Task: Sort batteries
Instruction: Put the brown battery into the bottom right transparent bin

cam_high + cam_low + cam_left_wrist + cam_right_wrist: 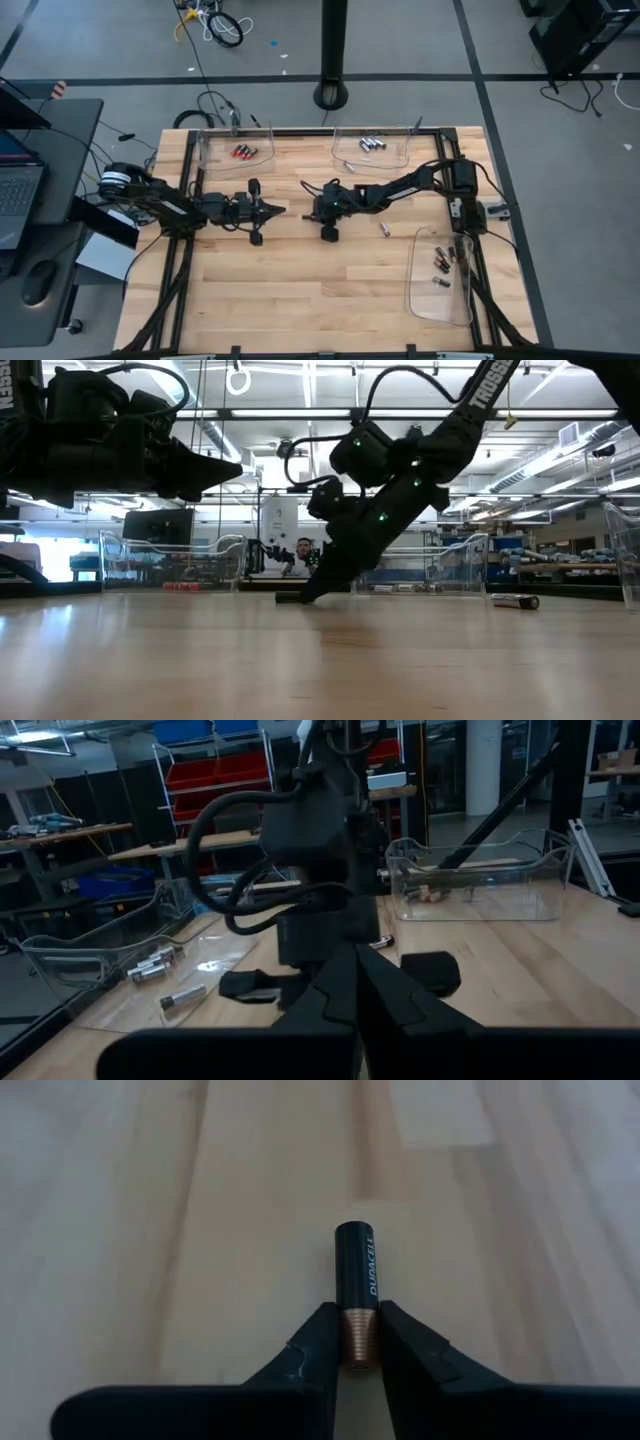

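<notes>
Right gripper pinches a battery on the table.
Its fingers clamp the copper end mid-table; left gripper hovers left, clenched empty.

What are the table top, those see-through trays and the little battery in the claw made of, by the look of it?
Table top: pale wood planks, with visible grain and seams, matt. Trays: probably clear plastic, since the wood shows through and the edges glint. Battery: likely a metal can, with a copper-coloured end and a glossy black printed wrap, pinched at its copper end by the right gripper.
</notes>
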Motion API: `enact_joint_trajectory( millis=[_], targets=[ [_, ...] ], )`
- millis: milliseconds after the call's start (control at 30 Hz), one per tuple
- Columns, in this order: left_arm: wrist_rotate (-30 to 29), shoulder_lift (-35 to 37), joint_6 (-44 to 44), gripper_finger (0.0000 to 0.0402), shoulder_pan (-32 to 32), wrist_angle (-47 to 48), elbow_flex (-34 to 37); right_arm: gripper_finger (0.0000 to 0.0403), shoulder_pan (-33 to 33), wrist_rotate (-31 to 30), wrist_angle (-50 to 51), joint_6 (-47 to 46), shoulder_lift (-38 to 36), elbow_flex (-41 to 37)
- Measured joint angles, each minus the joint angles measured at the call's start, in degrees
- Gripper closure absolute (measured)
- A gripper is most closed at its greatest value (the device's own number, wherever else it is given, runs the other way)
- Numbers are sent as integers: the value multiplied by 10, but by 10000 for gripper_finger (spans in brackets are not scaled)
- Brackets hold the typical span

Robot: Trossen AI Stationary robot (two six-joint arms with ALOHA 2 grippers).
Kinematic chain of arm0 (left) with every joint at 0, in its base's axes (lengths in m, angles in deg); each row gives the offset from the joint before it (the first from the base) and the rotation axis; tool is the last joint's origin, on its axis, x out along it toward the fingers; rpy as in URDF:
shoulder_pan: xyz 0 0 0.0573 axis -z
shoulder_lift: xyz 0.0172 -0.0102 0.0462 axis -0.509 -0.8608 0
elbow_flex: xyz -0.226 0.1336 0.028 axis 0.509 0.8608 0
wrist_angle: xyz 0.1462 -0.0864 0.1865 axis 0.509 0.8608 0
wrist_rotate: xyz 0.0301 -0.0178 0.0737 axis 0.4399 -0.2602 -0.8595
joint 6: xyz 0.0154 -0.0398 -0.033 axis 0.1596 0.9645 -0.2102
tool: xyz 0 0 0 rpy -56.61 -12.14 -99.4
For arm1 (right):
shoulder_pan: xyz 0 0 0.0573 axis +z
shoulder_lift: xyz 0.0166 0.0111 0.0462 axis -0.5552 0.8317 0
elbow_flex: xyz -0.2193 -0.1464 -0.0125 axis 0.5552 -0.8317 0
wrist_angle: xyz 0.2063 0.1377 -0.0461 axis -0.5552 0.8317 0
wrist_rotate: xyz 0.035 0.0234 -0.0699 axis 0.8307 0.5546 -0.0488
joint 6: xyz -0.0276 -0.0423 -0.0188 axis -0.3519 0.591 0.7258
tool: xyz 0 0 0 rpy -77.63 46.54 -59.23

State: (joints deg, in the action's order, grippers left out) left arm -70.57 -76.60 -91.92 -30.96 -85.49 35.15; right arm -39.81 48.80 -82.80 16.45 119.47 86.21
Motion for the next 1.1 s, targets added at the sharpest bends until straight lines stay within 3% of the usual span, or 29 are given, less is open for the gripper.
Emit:
enact_joint_trajectory(
  millis=[267,467,700,867,1100],
  targets=[
    [0,0,-2,396,0,0,0,340,35,-5,74,-28,-99,-2],
    [0,0,-2,396,0,0,0,340,118,-49,187,-129,-222,-2],
    [-1,0,-2,396,0,-1,0,340,281,-108,345,-346,-352,-2],
    [-5,0,-1,396,0,-3,0,340,402,-166,493,-541,-401,-1],
    [-7,0,0,396,0,-6,0,340,526,-123,701,-848,-409,-2]
  ],
)
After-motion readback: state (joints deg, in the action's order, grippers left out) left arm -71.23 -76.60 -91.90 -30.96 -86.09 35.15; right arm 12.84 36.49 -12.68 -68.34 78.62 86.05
